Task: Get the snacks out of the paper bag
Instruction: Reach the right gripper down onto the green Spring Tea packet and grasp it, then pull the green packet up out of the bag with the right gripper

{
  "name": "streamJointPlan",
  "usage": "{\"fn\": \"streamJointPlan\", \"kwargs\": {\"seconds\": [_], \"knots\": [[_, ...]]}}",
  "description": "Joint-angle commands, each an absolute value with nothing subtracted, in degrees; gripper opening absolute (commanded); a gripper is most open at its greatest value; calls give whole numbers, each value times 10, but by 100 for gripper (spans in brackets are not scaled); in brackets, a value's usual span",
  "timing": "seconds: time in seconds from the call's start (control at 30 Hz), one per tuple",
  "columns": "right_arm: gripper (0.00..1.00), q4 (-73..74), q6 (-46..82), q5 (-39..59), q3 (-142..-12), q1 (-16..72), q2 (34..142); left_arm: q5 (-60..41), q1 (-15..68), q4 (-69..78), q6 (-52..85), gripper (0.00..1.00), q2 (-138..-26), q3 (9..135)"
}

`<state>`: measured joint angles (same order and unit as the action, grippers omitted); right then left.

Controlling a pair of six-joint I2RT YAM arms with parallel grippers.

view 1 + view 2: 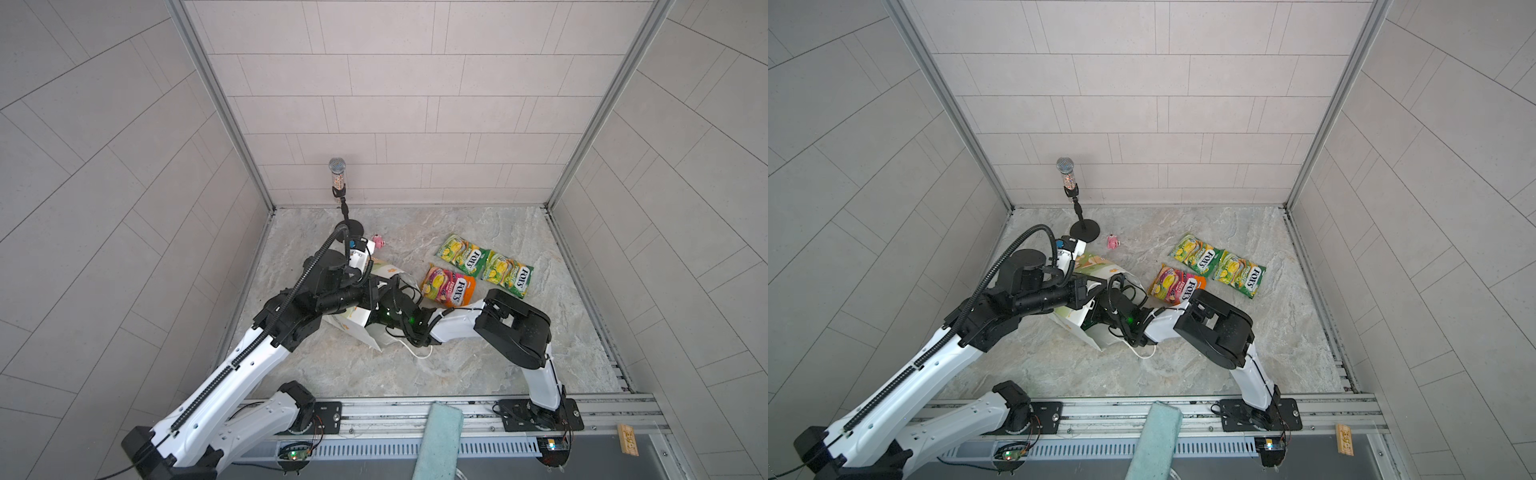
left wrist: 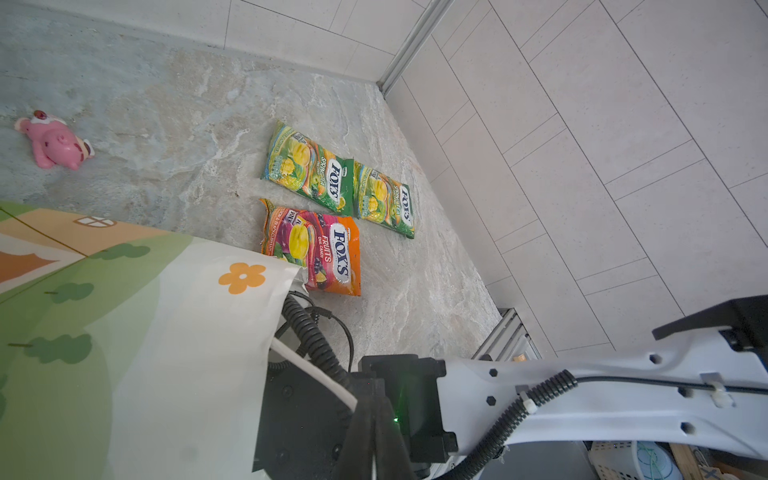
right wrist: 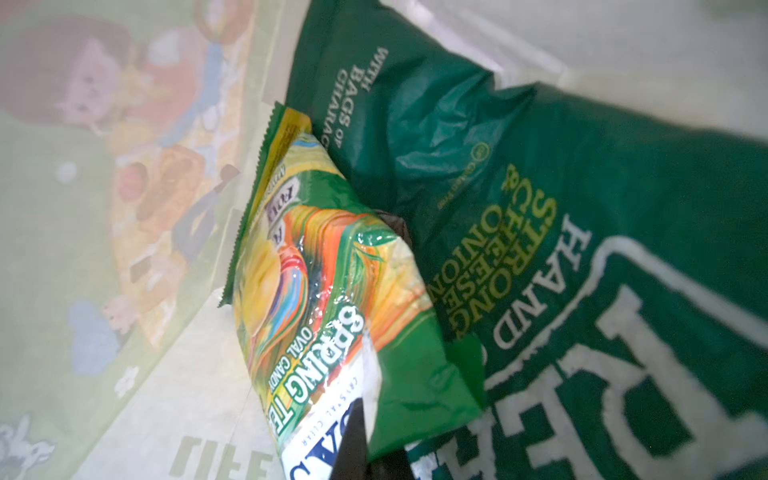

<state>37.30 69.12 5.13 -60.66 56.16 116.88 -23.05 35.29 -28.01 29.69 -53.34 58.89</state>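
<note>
The white paper bag (image 1: 353, 328) (image 1: 1096, 266) (image 2: 124, 332) lies on its side at the floor's left middle. My left gripper (image 2: 374, 415) is shut on its white cord handle (image 2: 316, 374). My right arm (image 1: 457, 324) reaches into the bag's mouth, so its gripper is hidden in both top views. Inside, my right gripper (image 3: 370, 440) is shut on a green-yellow FOX'S packet (image 3: 316, 291), beside a dark green REAL crisp bag (image 3: 582, 249). Outside the bag lie two green FOX'S packets (image 1: 461, 251) (image 1: 509, 274) and a pink-orange one (image 1: 449, 286).
A microphone on a stand (image 1: 337, 174) stands at the back left, with a small pink toy (image 1: 378, 240) next to it. A teal cloth (image 1: 440, 436) hangs over the front rail, and a wooden block (image 1: 627, 440) sits at the front right. Tiled walls enclose three sides.
</note>
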Motion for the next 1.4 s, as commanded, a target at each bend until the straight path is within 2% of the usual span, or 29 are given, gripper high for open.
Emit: {"fn": "streamJointPlan", "kwargs": {"seconds": [0.0, 0.37, 1.0, 1.37], "knots": [[0, 374, 661, 52, -582, 553, 1132, -211, 355, -294, 280, 0, -517, 604], [0, 311, 601, 76, -517, 544, 1030, -142, 355, -303, 283, 0, -498, 594], [0, 199, 514, 82, -469, 543, 871, -126, 355, -283, 300, 0, -487, 584], [0, 198, 496, 149, -445, 523, 789, -75, 355, -276, 331, 0, -487, 578]]}}
